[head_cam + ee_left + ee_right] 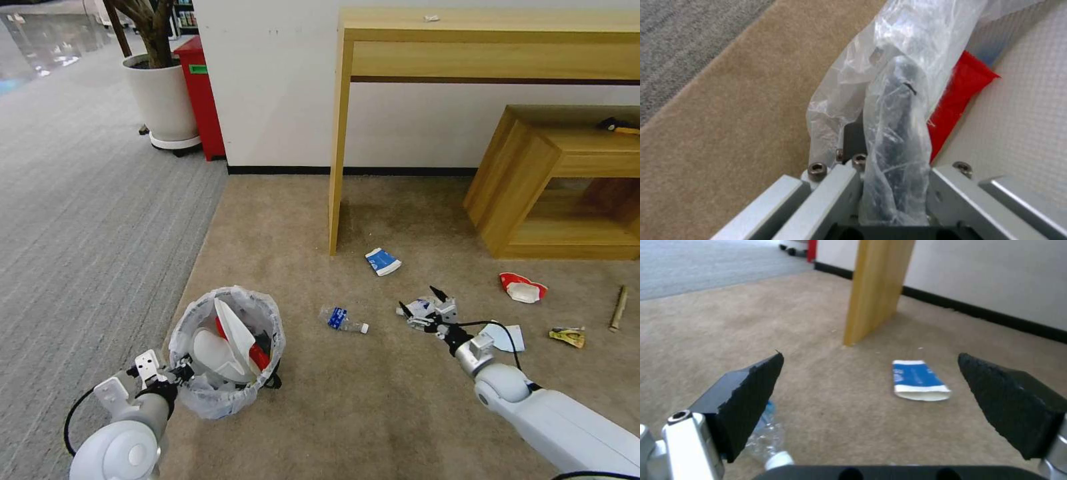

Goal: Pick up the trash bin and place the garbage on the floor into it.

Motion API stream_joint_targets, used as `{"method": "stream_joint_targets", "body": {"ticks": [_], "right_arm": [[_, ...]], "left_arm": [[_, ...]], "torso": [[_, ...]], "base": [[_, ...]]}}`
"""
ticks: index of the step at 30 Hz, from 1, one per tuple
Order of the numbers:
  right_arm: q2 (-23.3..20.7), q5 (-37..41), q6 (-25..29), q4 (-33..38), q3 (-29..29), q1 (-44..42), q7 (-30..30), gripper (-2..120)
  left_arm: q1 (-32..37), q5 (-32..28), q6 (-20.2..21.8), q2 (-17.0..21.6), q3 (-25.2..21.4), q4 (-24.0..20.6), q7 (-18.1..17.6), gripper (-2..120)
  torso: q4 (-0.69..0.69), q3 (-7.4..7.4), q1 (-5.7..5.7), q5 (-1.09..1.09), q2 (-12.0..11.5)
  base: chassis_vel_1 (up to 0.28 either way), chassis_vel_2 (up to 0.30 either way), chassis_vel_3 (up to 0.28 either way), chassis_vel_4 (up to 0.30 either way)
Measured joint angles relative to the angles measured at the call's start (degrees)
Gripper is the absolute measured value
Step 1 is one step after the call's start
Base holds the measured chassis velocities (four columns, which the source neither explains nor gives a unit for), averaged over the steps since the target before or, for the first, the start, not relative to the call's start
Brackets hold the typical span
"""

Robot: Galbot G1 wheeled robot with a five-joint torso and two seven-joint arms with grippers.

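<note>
The trash bin (pixel 225 393), with a crinkled bag over its rim, stands on the beige floor (pixel 373 413). My left gripper (pixel 181 369) is shut on its near rim; in the left wrist view the bagged rim (pixel 896 133) runs between the jaws. Inside lie two white slippers (pixel 230 337) and a red wrapper (pixel 960 96). My right gripper (pixel 419 299) hangs open just over a crumpled white-blue scrap (pixel 419 309). Ahead of its open fingertips (pixel 746 400) lie a blue-white carton (pixel 919 380) and a plastic bottle (pixel 769 436). The same bottle (pixel 345 320) and carton (pixel 383 261) lie nearby on the carpet.
A red-white cup (pixel 523 288), a pale mask (pixel 505 337), a yellow wrapper (pixel 567 337) and a wooden stick (pixel 619 307) lie to the right. A wooden table leg (pixel 338 153) and a low wooden shelf (pixel 527 180) stand behind. Grey ribbed carpet (pixel 87 220) and a white plant pot (pixel 162 100) are left.
</note>
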Motion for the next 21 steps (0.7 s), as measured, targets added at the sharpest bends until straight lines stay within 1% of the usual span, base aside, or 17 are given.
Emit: {"method": "stream_joint_targets", "body": {"ticks": [1, 3, 6, 8, 9, 11, 12, 13, 15, 16, 17, 18, 21], "right_arm": [[0.00, 0.00, 0.00, 0.00, 0.00, 0.00, 0.00, 100], [0.63, 1.39, 0.68, -2.59, -3.35, 1.85, -1.60, 100], [0.75, 2.07, 1.00, -3.74, -4.72, 2.46, -2.62, 100], [0.78, 3.47, 1.69, -5.49, -7.66, 3.44, -4.17, 100], [0.78, 3.47, 1.69, -5.49, -7.66, 3.44, -4.17, 100], [1.41, 3.98, 2.32, -7.36, -10.28, 4.88, -5.68, 100], [1.79, 4.69, 2.62, -8.47, -11.86, 5.83, -6.93, 100], [1.97, 5.52, 2.82, -9.14, -12.88, 6.41, -8.18, 100], [2.10, 6.17, 3.00, -9.58, -13.44, 6.75, -9.08, 100], [2.94, 7.86, 3.80, -11.54, -14.80, 7.83, -12.15, 100], [3.48, 8.47, 4.24, -12.72, -15.17, 8.28, -13.61, 100], [3.48, 8.47, 4.24, -12.72, -15.17, 8.28, -13.61, 100], [5.31, 9.71, 4.85, -17.03, -16.25, 9.77, -17.41, 100]], "left_arm": [[0.00, 0.00, 0.00, 0.00, 0.00, 0.00, 0.00, 0], [-0.76, 0.37, 0.02, -0.19, 1.32, 0.77, -0.03, 0], [-1.23, 0.51, 0.03, -0.23, 1.99, 1.30, -0.03, 0], [-1.88, 0.87, 0.03, -0.41, 3.00, 2.21, -0.05, 0], [-1.88, 0.87, 0.03, -0.41, 3.00, 2.21, -0.05, 0], [-2.07, 1.28, 0.03, -1.01, 3.38, 2.48, -0.04, 0], [-2.08, 1.48, 0.02, -1.27, 3.53, 2.48, -0.03, 0], [-2.09, 1.64, -0.01, -1.46, 3.58, 2.48, -0.02, 0], [-2.10, 1.72, -0.03, -1.57, 3.61, 2.47, 0.00, 0], [-2.14, 1.81, -0.04, -1.79, 3.63, 2.33, 0.05, 0], [-2.14, 1.84, -0.08, -1.86, 3.62, 2.22, 0.11, 0], [-2.14, 1.84, -0.08, -1.86, 3.62, 2.22, 0.11, 0], [-2.04, 1.88, -0.14, -1.96, 3.55, 1.83, 0.16, 0]], "torso": [[0.00, 0.00, 0.00, 0.00, 0.00], [0.00, 0.00, 0.00, 0.01, 0.00], [-0.01, 0.00, 0.00, 0.00, 0.00], [-0.04, 0.00, 0.00, 0.02, 0.00], [-0.04, 0.00, 0.00, 0.02, 0.00], [-0.03, 0.00, 0.00, -0.01, 0.00], [-0.02, 0.00, 0.00, 0.02, 0.00], [0.00, 0.00, 0.00, 0.02, 0.00], [-0.01, 0.00, 0.00, 0.00, 0.00], [-0.02, 0.00, 0.00, -0.01, 0.00], [-0.02, 0.00, 0.00, 0.01, 0.00], [-0.02, 0.00, 0.00, 0.01, 0.00], [-0.01, 0.00, 0.00, 0.01, 0.00]], "base": [[0.000, 0.000, 0.000, 0.000], [0.000, 0.000, 0.000, 0.000], [0.000, 0.000, 0.000, 0.000], [0.000, 0.000, 0.000, 0.000], [0.000, 0.000, 0.000, 0.000], [0.000, 0.000, 0.000, 0.000], [0.000, 0.000, 0.000, 0.000], [0.000, 0.000, 0.000, 0.000], [0.000, 0.000, 0.000, 0.000], [0.000, 0.000, 0.000, 0.000], [0.000, 0.000, 0.000, 0.000], [0.000, 0.000, 0.000, 0.000], [0.000, 0.000, 0.000, 0.000]]}}
